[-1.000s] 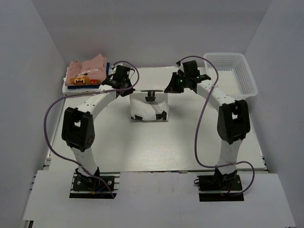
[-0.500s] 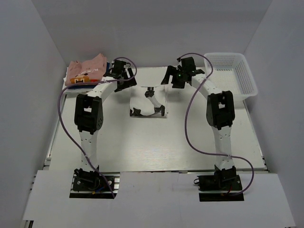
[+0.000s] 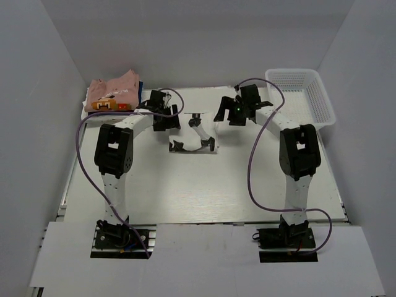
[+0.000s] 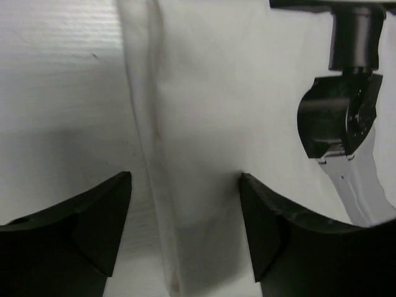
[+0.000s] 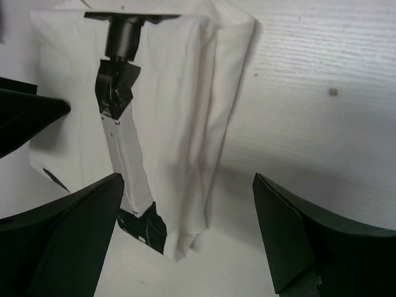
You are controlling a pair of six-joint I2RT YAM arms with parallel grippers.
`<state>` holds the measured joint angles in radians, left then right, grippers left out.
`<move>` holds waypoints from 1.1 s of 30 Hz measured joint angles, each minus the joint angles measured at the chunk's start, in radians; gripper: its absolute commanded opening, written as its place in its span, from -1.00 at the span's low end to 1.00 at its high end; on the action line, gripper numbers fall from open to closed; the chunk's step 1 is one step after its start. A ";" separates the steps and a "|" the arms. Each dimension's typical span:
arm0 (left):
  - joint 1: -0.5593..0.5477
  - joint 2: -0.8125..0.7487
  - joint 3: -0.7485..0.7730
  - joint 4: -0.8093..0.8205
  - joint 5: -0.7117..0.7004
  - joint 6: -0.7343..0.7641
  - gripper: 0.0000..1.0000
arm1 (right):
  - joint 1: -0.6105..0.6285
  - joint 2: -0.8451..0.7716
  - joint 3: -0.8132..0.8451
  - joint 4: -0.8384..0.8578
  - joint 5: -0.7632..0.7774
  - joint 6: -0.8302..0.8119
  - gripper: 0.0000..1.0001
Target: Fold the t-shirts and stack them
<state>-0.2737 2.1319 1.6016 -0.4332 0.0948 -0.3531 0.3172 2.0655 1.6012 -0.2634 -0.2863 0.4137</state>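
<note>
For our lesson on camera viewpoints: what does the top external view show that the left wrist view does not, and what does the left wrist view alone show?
Only the top external view shows the pile of folded cloth shirts with a pink one on top, the white plastic mesh basket and both whole arms. Only the left wrist view shows, close up, the layered side edge of the folded white cloth t-shirt with black print, seen between the left arm's open jaws. Both show that t-shirt and the white table.
</note>
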 measured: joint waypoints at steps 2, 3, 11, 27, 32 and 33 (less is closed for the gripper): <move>-0.006 0.001 -0.018 -0.004 0.024 0.002 0.34 | 0.000 -0.027 -0.052 0.005 0.003 -0.001 0.81; -0.009 0.004 -0.025 -0.008 0.035 0.001 0.21 | -0.001 -0.043 -0.078 0.005 0.004 -0.001 0.81; -0.026 0.015 -0.051 0.022 0.077 0.003 -0.30 | -0.003 -0.159 -0.198 0.036 0.004 -0.005 0.81; -0.057 0.093 0.140 -0.098 -0.276 0.260 -1.00 | -0.008 -0.434 -0.454 0.097 0.122 -0.064 0.81; -0.037 0.043 0.130 -0.053 -0.431 0.433 -1.00 | -0.008 -0.528 -0.537 0.119 0.188 -0.088 0.81; -0.034 0.029 0.128 -0.037 -0.459 0.463 -1.00 | -0.008 -0.538 -0.543 0.122 0.200 -0.092 0.81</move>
<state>-0.3073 2.1605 1.7298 -0.4706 -0.3645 0.1101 0.3096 1.5272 1.0584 -0.1417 -0.0864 0.3222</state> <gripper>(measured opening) 0.089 0.904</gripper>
